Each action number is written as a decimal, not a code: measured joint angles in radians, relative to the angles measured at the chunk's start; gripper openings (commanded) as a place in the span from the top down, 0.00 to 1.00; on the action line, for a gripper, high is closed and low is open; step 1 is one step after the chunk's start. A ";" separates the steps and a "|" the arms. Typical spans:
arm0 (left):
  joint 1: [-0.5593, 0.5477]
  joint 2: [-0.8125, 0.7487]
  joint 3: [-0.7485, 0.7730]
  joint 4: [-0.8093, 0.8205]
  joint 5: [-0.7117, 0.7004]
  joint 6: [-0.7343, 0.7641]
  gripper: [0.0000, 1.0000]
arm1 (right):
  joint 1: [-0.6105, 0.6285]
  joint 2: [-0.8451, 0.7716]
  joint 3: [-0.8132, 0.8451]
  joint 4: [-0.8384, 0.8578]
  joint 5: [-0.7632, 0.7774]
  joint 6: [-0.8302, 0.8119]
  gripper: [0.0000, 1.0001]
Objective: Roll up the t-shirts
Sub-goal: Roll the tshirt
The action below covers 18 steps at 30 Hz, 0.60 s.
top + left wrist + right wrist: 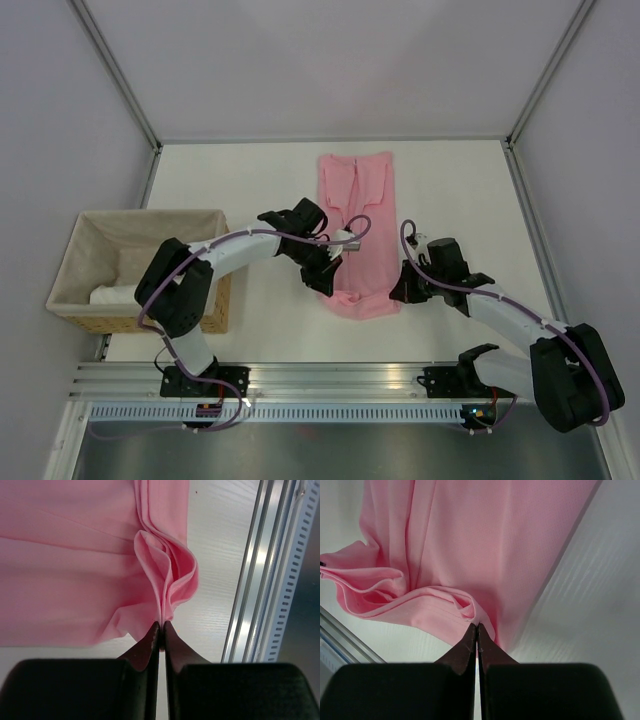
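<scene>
A light-pink t-shirt (357, 215) lies folded into a long narrow strip in the middle of the white table, its near end bunched up. My left gripper (325, 283) is shut on the near left corner of that end; the left wrist view shows its fingertips (156, 630) pinching several layers of pink cloth (75, 565). My right gripper (398, 293) is shut on the near right corner; the right wrist view shows its fingertips (471, 632) pinching a curled fold of the t-shirt (485, 535).
A woven wicker basket (75, 303) with beige lining stands at the left edge, with white cloth (112, 295) inside. Aluminium rails (330, 380) run along the near edge; they also show in the left wrist view (255, 570). Frame posts stand at the back corners.
</scene>
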<state>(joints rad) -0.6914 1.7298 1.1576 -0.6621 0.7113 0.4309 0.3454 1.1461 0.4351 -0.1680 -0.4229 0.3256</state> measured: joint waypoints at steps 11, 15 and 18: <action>0.110 0.143 0.037 -0.029 -0.003 -0.045 0.90 | 0.000 -0.006 0.000 -0.008 0.040 0.036 1.00; 0.131 0.145 0.086 -0.036 0.004 -0.051 0.89 | 0.000 -0.017 0.000 -0.007 0.040 0.046 1.00; 0.123 0.145 0.113 -0.035 0.025 -0.051 0.88 | 0.000 -0.018 0.000 -0.004 0.040 0.047 1.00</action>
<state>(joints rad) -0.5686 1.8744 1.2701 -0.6975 0.7361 0.3798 0.3450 1.1282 0.4351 -0.1722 -0.3828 0.3721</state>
